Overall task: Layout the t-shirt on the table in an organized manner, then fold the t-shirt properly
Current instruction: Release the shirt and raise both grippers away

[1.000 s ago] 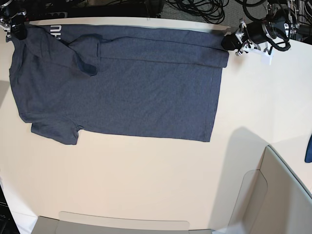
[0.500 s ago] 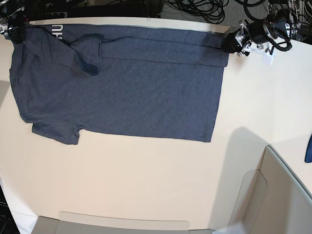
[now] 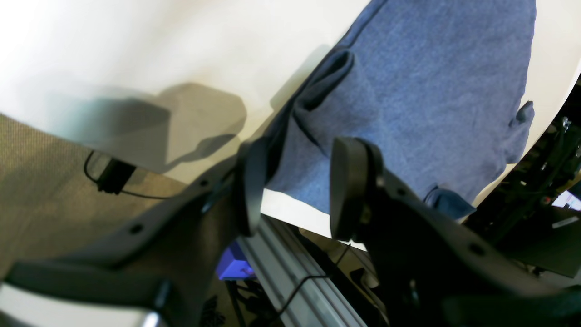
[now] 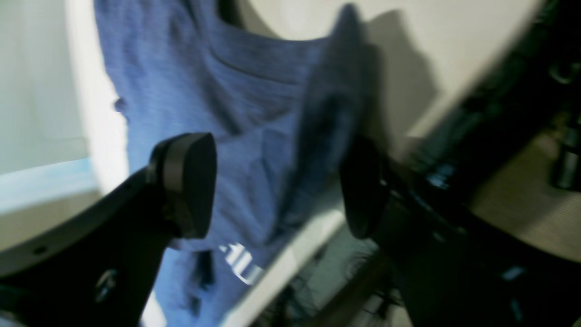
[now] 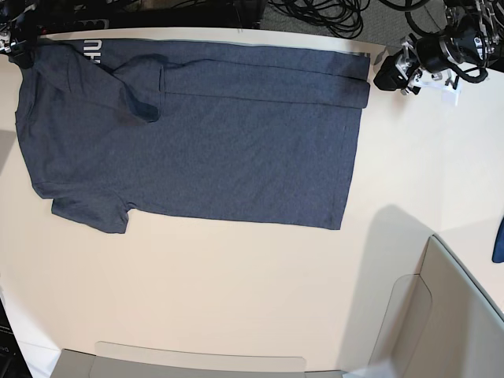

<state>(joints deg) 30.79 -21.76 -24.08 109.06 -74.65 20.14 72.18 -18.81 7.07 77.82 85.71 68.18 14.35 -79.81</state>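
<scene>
Tabletop: I see the off-white tabletop (image 5: 236, 299) filling most of the base view, smooth and matte, with a curved far edge.
Room: beyond that far edge of the tabletop I see a tangle of black cables (image 5: 315, 14) and dark equipment; the left wrist view shows brown carpet (image 3: 41, 181) below the tabletop's rim.
T-shirt: the t-shirt (image 5: 197, 134) lies spread flat on the far half of the tabletop, collar end toward the base view's left, hem toward its right. Its far long side is folded over onto the body in a narrow band, and one sleeve lies folded in on the chest. The other sleeve sticks out toward the near side. Pale lettering (image 5: 92, 49) shows at the far-left corner of the t-shirt.
Containers: a grey-beige box wall (image 5: 449, 315) stands at the tabletop's near-right corner, and a second low wall (image 5: 197, 364) runs along the near edge; I cannot see what is inside either.
Blue scrap: a small blue cloth (image 5: 498, 240) peeks in at the right edge, well apart from the t-shirt.
Left claw: the left claw (image 3: 295, 186) sits just off the t-shirt's far hem corner, pads spread, nothing between them.
Right claw: the right claw (image 4: 277, 184) hangs over the t-shirt's collar corner, pads wide apart; the view is blurred, but no cloth looks pinched.
</scene>
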